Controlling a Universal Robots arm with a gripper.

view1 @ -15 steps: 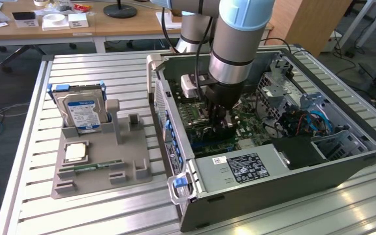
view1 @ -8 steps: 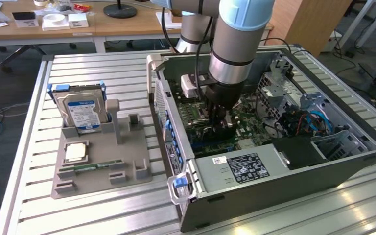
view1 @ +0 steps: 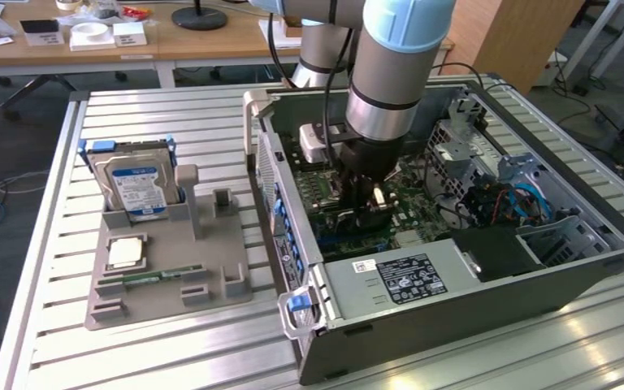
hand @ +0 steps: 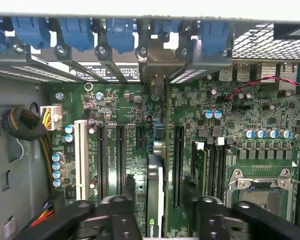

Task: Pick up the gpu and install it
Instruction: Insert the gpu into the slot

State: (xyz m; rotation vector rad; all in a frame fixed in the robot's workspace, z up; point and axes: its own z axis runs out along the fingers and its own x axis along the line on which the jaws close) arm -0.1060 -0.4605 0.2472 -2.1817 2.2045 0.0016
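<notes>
One robot arm reaches down into one open computer case [view1: 421, 268] lying on its side on the slatted metal desk [view1: 182, 349], right of centre in the exterior view. Its gripper [view1: 364, 201] hangs low over the green motherboard [view1: 421, 207], fingers [hand: 127, 187] open on either side of the gpu [hand: 155, 200], which stands on edge between them. In the wrist view the card appears end-on at lower centre, a dark slab with a small green logo near the bottom edge, its far end running up toward the metal bracket [hand: 157, 62] at the case's rear wall. Whether it is seated in a slot cannot be told.

Several long dark expansion slots and one white slot [hand: 80, 157] line the board; six blue retention clips [hand: 80, 32] run along the top of the wrist view.

At the exterior view's left, one grey parts tray [view1: 166, 280] holds one hard drive [view1: 139, 187] with a blue-and-white label, one square processor [view1: 126, 252] and one slim memory stick [view1: 160, 276]. A white-printed label [view1: 405, 278] sits on the power supply; its text is unreadable.
</notes>
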